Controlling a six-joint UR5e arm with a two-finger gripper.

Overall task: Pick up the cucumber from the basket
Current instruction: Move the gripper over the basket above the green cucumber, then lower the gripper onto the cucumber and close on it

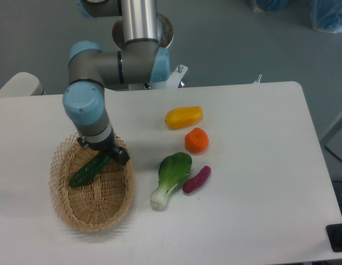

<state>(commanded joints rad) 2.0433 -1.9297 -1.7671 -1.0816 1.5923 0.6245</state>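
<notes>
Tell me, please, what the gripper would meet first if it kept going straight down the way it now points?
Most likely the cucumber: the gripper points down over its upper end, inside the basket. From this single view, height is hard to judge, but it isn't touching yet, and could just graze the wicker beside it.

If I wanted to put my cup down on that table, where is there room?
The right part of the table, beyond the eggplant and orange, is bare, as is the front strip below the bok choy. The left is crowded: the basket holds the cucumber, with the gripper over it.
</notes>
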